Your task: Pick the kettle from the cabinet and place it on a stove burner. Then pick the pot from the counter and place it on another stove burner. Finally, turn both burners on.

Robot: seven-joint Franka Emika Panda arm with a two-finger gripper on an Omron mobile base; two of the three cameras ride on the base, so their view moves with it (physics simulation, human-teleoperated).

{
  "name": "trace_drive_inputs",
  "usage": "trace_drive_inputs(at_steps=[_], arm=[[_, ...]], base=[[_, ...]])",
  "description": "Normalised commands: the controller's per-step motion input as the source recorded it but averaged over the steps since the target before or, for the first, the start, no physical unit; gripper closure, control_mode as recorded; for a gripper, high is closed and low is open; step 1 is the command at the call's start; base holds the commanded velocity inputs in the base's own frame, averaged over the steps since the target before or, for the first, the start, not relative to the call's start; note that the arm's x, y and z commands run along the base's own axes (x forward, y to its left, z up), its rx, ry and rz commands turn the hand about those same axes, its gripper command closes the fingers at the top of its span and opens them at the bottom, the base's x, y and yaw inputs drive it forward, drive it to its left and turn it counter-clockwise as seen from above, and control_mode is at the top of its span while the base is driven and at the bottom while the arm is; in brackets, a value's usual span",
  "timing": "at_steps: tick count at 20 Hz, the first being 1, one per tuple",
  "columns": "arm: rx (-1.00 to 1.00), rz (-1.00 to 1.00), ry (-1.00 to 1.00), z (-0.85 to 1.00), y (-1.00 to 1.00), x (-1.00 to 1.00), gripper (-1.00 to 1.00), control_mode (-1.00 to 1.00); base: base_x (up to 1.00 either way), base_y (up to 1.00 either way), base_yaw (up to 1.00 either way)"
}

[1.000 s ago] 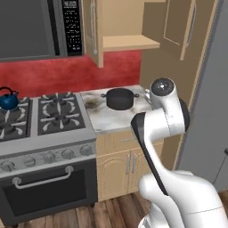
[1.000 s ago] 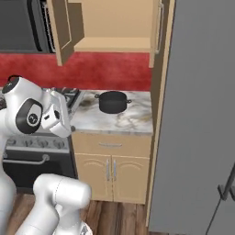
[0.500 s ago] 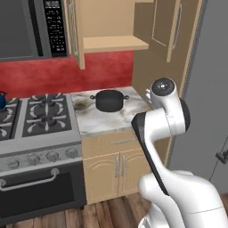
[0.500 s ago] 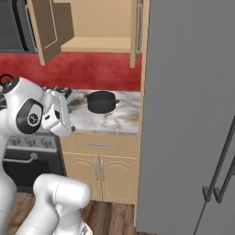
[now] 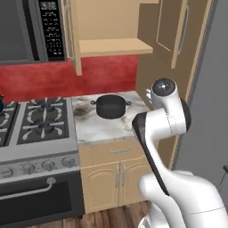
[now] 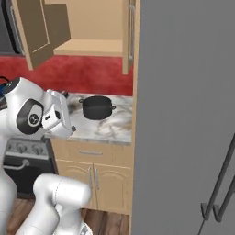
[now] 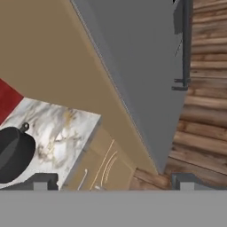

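The squat round dark grey-black pot stands on the white-grey veined marble bench, just right of the grey steel range. The claw, spread wide and empty, hangs short of the bench's front right corner; the pot lies ahead and leftward of it.

From the left base view, the kettle is cut by the picture's left edge, only a blue sliver showing at the stove's back left. The range runs off that same edge. In the right base view the robot's own arm covers most of the stove and the left end of the surface. In the hand view the pot is clipped by the left edge, and the pincer's fingertips barely poke up.
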Motion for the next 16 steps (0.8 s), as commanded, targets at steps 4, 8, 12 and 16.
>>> trace_drive_inputs(at_steps=[4,8,12,16], arm=[[0.00,0.00,0.00,0.00,0.00,0.00,-1.00,1.00],[0.00,0.00,0.00,0.00,0.00,0.00,-1.00,1.00],[0.00,0.00,0.00,0.00,0.00,0.00,-1.00,1.00],[0.00,0.00,0.00,0.00,0.00,0.00,-1.00,1.00]], base=[[0.58,0.00,0.09],[0.62,-0.03,0.08],[0.63,-0.14,0.07],[0.54,-0.12,0.07]])
